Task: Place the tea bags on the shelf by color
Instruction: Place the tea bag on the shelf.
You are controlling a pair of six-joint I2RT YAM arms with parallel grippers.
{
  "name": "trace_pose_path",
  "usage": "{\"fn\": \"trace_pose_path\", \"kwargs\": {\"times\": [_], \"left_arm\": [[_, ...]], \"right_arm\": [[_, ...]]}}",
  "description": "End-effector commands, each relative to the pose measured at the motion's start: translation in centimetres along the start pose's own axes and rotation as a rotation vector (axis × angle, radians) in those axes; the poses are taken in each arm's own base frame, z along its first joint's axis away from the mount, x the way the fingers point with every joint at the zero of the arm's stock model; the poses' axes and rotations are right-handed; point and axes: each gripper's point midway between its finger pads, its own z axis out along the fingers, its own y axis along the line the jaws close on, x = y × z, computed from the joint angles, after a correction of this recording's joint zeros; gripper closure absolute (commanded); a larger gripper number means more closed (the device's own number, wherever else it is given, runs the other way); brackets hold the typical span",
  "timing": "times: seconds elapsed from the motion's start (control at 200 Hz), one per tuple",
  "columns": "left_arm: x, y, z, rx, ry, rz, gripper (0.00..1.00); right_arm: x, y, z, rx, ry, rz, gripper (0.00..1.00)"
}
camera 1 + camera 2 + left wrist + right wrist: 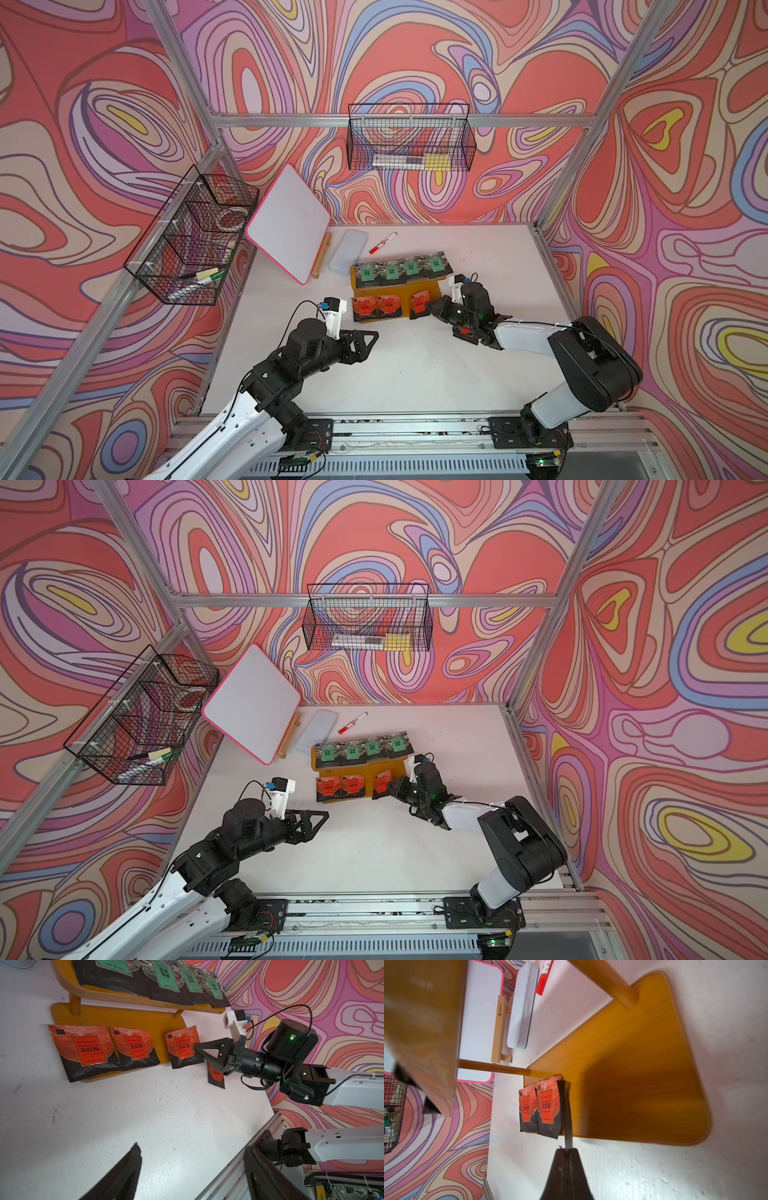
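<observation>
**Finding.** The shelf (124, 1016) carries four green tea bags (399, 270) in a row on its upper board. Its lower board holds two orange-red tea bags (89, 1049), lying flat at the end away from the right arm.

**Step in hand.** The right claw (567, 1149) is fully closed, pinching the third orange-red sachet (182, 1047) by one edge. This sachet is tilted over the lower board, beside the pair, with its lower edge past the shelf's front. It appears to be at the point of placement.

**Outstanding.** A fourth orange-red sachet (216, 1077) shows below the right claw, off the shelf's near end. Whether it rests on the surface (415, 365) cannot be confirmed.

**Left claw** (374, 334): wide open, empty, well in front of the shelf.

**Recommendation.** Tip the held sachet flat, label up. Shift it back onto the board so nothing overhangs, leaving room at the end for the fourth. Release only once it is supported, and withdraw without dragging the neighbours.
</observation>
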Motion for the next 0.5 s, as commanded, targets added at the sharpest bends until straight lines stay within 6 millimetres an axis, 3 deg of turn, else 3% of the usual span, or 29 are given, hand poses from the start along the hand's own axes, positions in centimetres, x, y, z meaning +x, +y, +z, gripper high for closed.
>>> {"fn": "trace_pose_path", "kwargs": {"times": [0.0,0.496], "left_arm": [[-0.1,0.4,-0.1,-0.009,-0.015,-0.005,0.19],[0.0,0.4,-0.4,-0.005,-0.024,-0.01,0.19]], "right_arm": [[-0.5,-0.1,-0.7,-0.008,-0.05,0.034,1.0],[-0.4,-0.9,1.4,-0.031,-0.039,0.109,1.0]]}}
